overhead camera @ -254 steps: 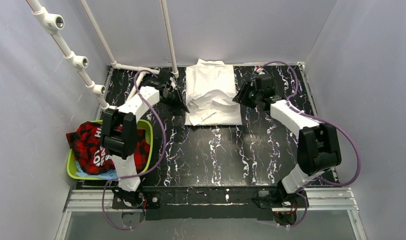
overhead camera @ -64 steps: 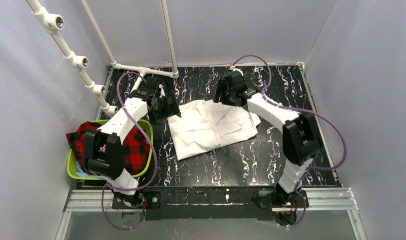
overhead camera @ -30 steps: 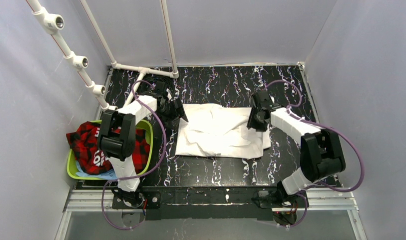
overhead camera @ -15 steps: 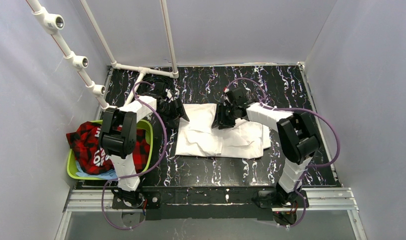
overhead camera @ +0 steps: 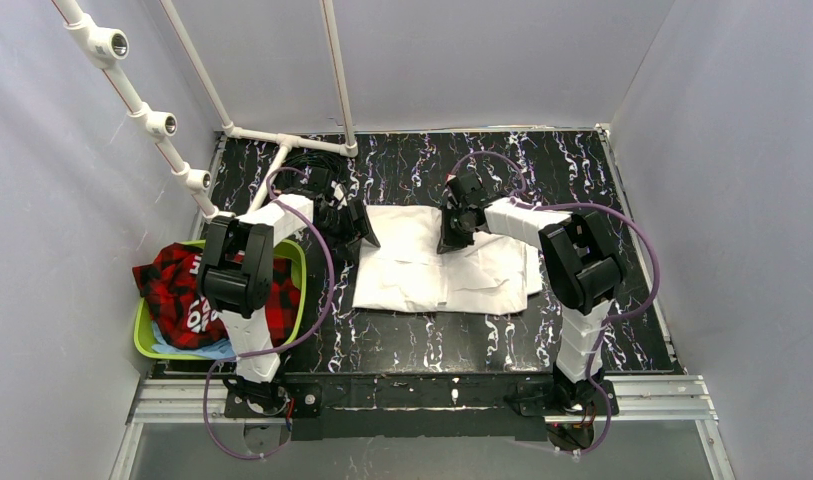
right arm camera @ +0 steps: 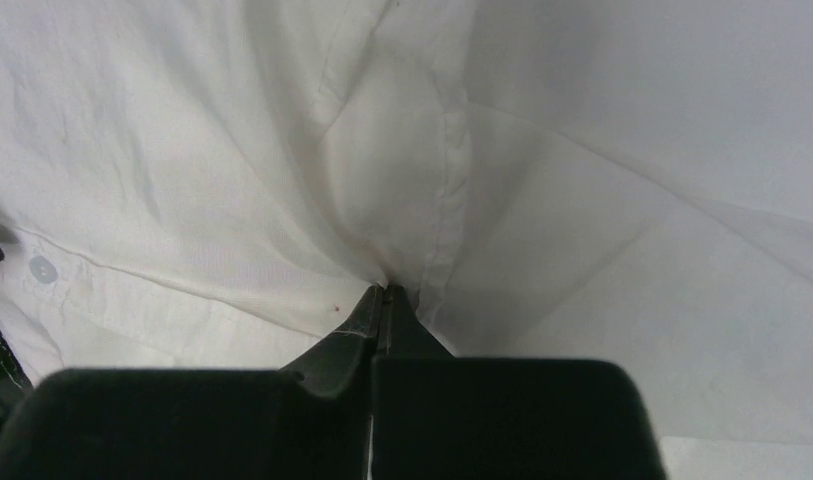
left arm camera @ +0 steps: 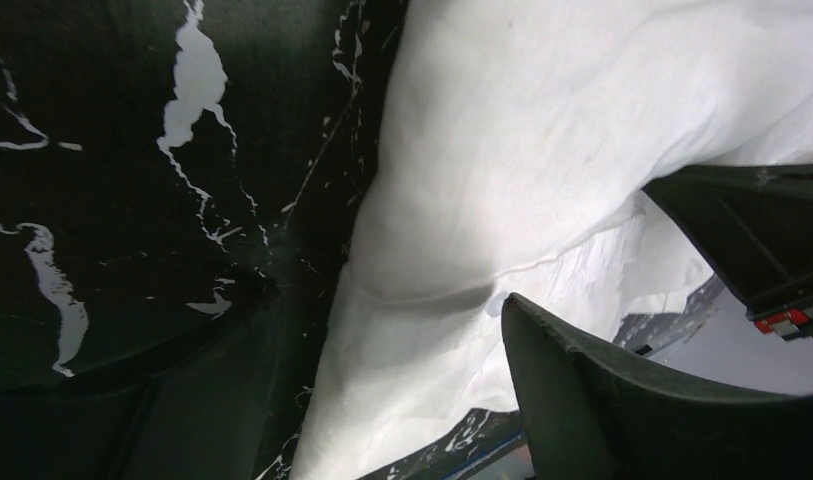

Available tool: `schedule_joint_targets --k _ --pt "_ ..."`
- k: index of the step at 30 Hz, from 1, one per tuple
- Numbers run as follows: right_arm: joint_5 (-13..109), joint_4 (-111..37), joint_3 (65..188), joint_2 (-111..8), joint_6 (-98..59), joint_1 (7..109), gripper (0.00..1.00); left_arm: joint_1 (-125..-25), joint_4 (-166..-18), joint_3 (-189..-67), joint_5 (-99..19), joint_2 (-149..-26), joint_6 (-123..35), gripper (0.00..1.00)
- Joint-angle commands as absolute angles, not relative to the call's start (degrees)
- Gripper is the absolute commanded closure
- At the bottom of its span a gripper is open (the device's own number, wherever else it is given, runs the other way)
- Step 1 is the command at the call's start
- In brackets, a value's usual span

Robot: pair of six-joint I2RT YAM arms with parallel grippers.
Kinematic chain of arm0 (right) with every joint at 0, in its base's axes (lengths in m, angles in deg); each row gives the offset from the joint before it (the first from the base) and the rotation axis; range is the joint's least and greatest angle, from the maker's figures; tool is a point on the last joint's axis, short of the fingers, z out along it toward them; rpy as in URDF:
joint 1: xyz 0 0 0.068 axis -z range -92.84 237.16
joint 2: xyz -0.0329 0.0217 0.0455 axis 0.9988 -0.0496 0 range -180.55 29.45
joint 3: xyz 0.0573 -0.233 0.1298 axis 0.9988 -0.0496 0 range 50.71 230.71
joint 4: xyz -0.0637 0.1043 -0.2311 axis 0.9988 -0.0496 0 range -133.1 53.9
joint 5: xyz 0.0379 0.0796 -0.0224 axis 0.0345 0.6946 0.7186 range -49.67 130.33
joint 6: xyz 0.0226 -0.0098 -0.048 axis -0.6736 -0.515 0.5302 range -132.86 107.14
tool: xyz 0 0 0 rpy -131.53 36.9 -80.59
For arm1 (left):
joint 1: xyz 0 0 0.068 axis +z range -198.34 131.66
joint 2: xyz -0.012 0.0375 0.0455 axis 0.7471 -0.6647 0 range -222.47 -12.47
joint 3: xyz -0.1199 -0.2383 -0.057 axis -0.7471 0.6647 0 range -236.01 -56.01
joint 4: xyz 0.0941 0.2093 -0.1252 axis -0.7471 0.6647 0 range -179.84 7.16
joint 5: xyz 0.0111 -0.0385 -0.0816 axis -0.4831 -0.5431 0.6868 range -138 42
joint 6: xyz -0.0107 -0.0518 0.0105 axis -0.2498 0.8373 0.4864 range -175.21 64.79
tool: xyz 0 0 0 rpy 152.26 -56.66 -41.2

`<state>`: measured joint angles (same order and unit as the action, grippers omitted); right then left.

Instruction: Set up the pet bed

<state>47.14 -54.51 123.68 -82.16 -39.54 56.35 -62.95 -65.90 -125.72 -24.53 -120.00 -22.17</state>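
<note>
A white cloth [overhead camera: 432,270] lies spread and creased on the black marble table [overhead camera: 432,335]. My right gripper [overhead camera: 448,240] is over the cloth's upper middle. In the right wrist view it [right arm camera: 387,292] is shut on a pinched fold of the cloth [right arm camera: 282,150]. My left gripper [overhead camera: 365,232] sits at the cloth's upper left corner. In the left wrist view it [left arm camera: 382,400] is open, straddling the cloth's edge [left arm camera: 502,150], with one finger [left arm camera: 602,400] over the fabric and nothing gripped.
A green basket [overhead camera: 300,262] holding a red plaid garment [overhead camera: 182,290] stands at the table's left edge beside the left arm. A white pipe frame [overhead camera: 337,70] rises at the back left. Grey walls close in both sides.
My right gripper moved left from the cloth's right edge to its upper middle and shut on a fold. The left gripper opened wider at the left corner.
</note>
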Motion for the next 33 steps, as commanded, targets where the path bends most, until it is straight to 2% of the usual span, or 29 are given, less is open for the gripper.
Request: schedule_joint_targets --k 1,6,12,20,27,30,33 --pt "40.68 -54.11 122.61 -88.96 -34.07 56.74 0.99 -62.3 -65.69 -123.92 -19.37 -118.38 -21.9 0.24" --pt "36.61 -56.21 125.54 -91.78 -33.52 57.24 0.99 -61.93 -67.96 -122.64 -15.64 -119.79 -18.4 0.32" --pt "38.26 -55.59 126.18 -91.96 -34.62 57.89 0.99 -60.65 -72.59 -121.31 -13.54 -121.17 -14.01 0.38" --pt "39.91 -53.32 123.69 -90.13 -38.44 57.89 0.99 -59.22 -92.21 -115.75 -12.01 -122.27 -3.5 0.45" --pt "44.35 -52.03 123.34 -90.06 -39.97 57.89 0.99 -59.28 -92.32 -118.26 -11.05 -124.43 -4.68 0.53" --pt "45.04 -52.09 124.1 -89.88 -40.06 57.85 0.99 -59.58 -91.25 -119.77 -11.42 -124.41 -6.31 0.65" --pt "44.61 -52.81 125.05 -88.71 -39.82 57.87 0.99 -59.8 -86.08 -122.11 -13.04 -123.85 -9.2 0.89"
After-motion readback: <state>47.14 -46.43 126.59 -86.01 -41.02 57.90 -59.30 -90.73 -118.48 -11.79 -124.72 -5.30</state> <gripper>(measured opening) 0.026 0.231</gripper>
